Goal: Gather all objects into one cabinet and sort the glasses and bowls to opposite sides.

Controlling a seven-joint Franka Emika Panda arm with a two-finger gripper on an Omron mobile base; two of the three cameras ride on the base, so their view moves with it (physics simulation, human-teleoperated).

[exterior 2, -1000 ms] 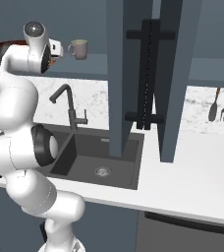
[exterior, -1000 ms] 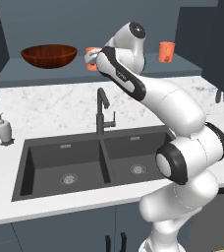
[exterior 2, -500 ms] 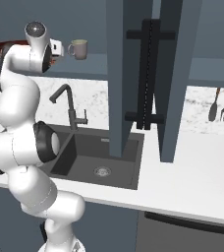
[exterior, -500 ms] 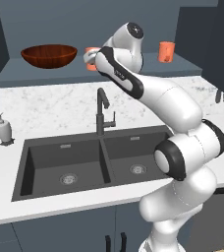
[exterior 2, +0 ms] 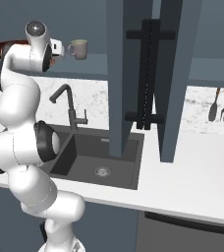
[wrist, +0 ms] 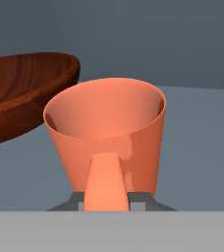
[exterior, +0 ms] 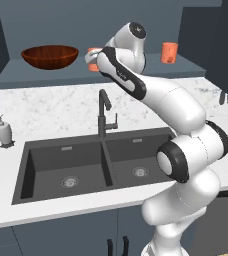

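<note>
Orange cup (wrist: 106,135) stands upright on the cabinet shelf (exterior: 136,70), directly ahead of the fingers (wrist: 142,201) in the hand view. Its handle faces the camera and runs down between the two fingers, which are drawn in close on either side of it, nearly shut on the handle; only their grey tops are visible, so contact cannot be confirmed from the picture alone.

Wooden bowl (wrist: 23,93) sits on the same shelf just beside the cup, to its left in the hand view; whether the two touch cannot be told. In the left base view the bowl (exterior: 50,56) rests at the left part of the shelf, and the held cup (exterior: 92,53) shows as a small orange patch behind the wrist, mostly hidden by the arm.

A second orange cup (exterior: 169,52) stands further right on the shelf, well apart. In the right base view a grey-beige mug (exterior 2: 78,48) stands on the shelf just right of the gripper (exterior 2: 58,48).

Soap dispenser (exterior: 4,132) stands on the surface (exterior: 51,112) left of the sink (exterior: 68,165).
</note>
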